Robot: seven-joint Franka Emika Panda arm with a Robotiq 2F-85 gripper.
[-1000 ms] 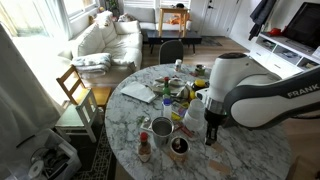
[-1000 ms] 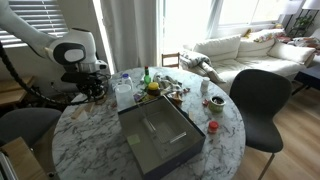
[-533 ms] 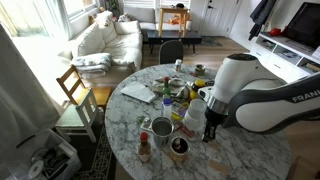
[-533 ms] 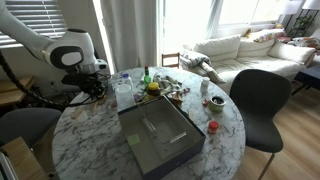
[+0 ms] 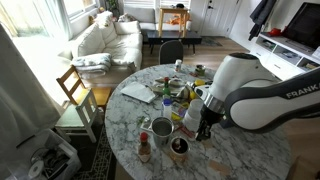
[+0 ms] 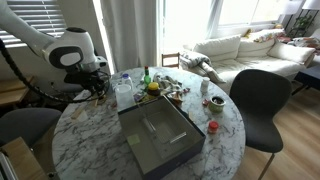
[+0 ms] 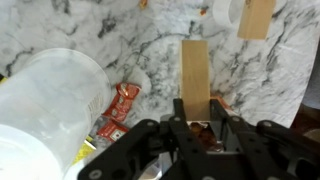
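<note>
My gripper point(image 7: 197, 112) points down at the round marble table point(image 7: 120, 40), with its two fingers closed on the sides of a flat tan wooden block point(image 7: 195, 72). Under the jaws is a small dark bowl with red-brown contents point(image 7: 200, 135). In both exterior views the gripper point(image 5: 204, 129) point(image 6: 97, 88) hangs low over the table, beside the dark bowl point(image 5: 179, 146). The block barely shows in those views.
A clear plastic container point(image 7: 50, 110) and a red packet point(image 7: 122, 100) lie close by; a second wooden block point(image 7: 257, 18) lies further off. A metal cup point(image 5: 161, 128), jars and bottles crowd the table. A grey tray point(image 6: 160, 135) sits mid-table. Chairs point(image 6: 255, 100) surround it.
The gripper has shifted slightly toward the cluster of jars and a little upward. Nothing else on the table has moved.
</note>
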